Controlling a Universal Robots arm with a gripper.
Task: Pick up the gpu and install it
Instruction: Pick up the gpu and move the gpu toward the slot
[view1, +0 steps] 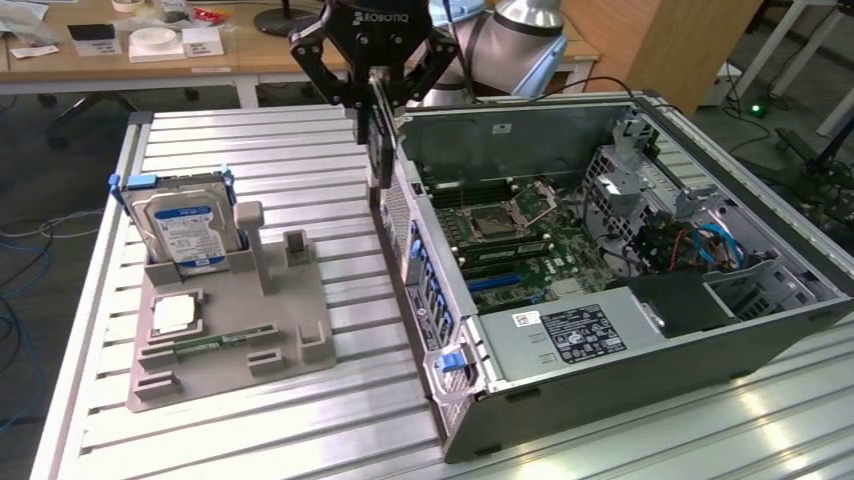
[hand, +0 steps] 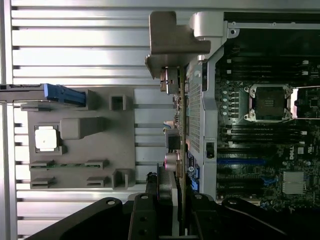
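Note:
My gripper is shut on the gpu, a thin dark card that hangs edge-down from the fingers. It is in the air just outside the rear wall of the open computer case, on the exterior view's left of it. In the wrist view the gpu shows edge-on, running from my gripper to its silver end bracket. It lines up along the case's perforated rear panel. The motherboard lies exposed inside, with a blue slot near the power supply.
A grey holder tray on the slatted table carries an upright hard drive, a processor chip and a green memory stick. A wooden desk stands behind. Drive cages and cables crowd the case's far end.

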